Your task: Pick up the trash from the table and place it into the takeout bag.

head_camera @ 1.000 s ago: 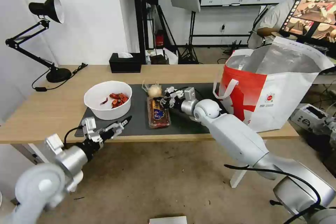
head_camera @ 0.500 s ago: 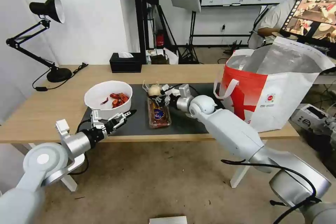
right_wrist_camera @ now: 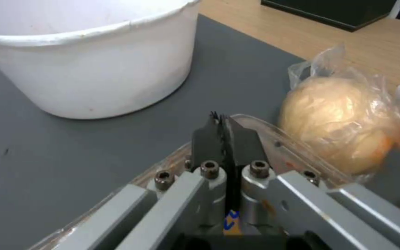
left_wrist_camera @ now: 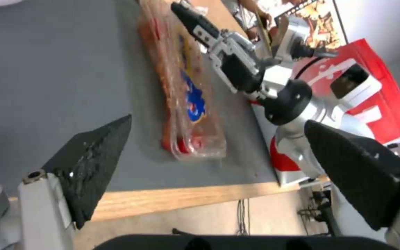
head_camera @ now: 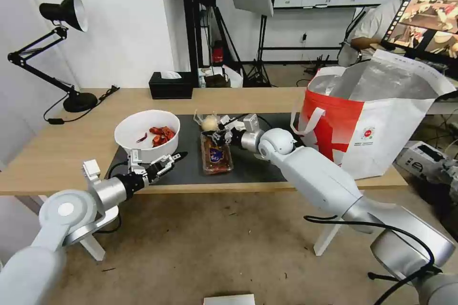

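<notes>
On the dark mat [head_camera: 257,167] of the table [head_camera: 71,143] stands a white bowl [head_camera: 147,136] of red scraps. To its right lie a clear tray [head_camera: 217,155] of leftovers and a small knotted bag [head_camera: 210,123] with a beige lump. My right gripper [head_camera: 220,134] is shut, low over the tray's far end beside the knotted bag [right_wrist_camera: 343,125]; its fingertips [right_wrist_camera: 221,126] sit at the tray rim [right_wrist_camera: 274,135]. My left gripper [head_camera: 164,163] is open at the mat's front edge, just in front of the bowl. The takeout bag [head_camera: 372,124] stands open at the table's right end.
A black tissue box [head_camera: 170,85] sits at the table's back edge and a black desk lamp [head_camera: 71,57] at the far left. The bag's white strap [head_camera: 305,121] hangs close to my right arm. Bare wood lies left of the bowl.
My left gripper has shifted a little and come slightly lower at the mat's front, close to the bowl. My right gripper has edged toward the tray's far end. The tray has not moved.
</notes>
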{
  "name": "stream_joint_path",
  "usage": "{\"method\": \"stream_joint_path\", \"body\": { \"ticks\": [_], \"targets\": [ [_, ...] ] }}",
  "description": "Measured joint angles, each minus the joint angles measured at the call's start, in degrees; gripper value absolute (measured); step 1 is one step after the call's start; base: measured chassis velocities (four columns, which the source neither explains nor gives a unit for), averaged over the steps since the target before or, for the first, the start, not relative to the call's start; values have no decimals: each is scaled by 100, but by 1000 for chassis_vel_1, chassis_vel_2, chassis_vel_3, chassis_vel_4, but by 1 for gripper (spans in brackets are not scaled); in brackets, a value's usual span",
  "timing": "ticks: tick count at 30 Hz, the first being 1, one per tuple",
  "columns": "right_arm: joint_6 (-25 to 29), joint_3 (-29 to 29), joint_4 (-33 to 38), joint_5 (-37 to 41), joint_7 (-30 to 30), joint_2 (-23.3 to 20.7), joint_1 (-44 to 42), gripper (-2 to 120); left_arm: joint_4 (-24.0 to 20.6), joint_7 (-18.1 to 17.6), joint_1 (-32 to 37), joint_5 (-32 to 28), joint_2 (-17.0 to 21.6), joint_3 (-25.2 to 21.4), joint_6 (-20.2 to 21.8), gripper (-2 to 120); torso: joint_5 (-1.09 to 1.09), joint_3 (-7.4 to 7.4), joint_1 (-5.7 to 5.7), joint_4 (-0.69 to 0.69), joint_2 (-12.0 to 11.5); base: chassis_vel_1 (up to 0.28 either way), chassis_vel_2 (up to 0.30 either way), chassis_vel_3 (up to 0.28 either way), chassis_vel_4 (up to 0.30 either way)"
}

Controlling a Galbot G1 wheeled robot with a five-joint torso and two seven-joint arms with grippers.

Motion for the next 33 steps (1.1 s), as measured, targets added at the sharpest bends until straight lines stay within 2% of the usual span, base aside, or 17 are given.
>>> {"method": "stream_joint_path", "body": {
  "ticks": [14, 33],
  "targets": [
    [-18, -42, 64, -1, -45, -144, -16, 0, 403, 34, -571, 96, -186, 608, -48, 100, 1, 0, 0, -1, 1, 0, 0, 0, 0],
    [-21, -20, 95, -14, -67, -174, -51, 0, 806, 8, -942, 344, -427, 1127, -21, 100, 0, 0, 0, -1, 0, 0, 0, 0, 0]
  ]
}}
